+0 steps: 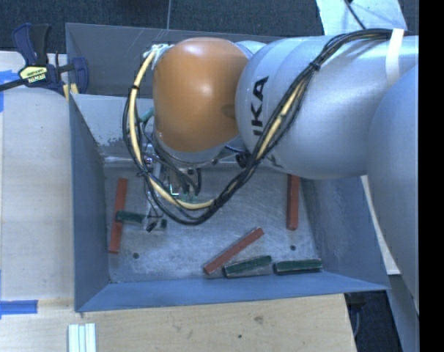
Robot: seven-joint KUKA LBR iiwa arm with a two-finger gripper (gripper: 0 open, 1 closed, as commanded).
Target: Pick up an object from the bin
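My gripper [155,221] hangs low over the left part of the bin floor, mostly hidden under the arm's orange cover and cables. Just left of it a long red-brown stick [118,215] lies roughly upright along the left wall. A short dark green stick [130,216] lies across that stick's middle, its right end close to the gripper's tip. I cannot make out anything held in the gripper.
A second red-brown stick [292,202] lies near the right wall. Along the front wall lie a slanted red-brown stick [234,251] and two dark green sticks [247,266] [297,268]. The arm covers the back of the bin.
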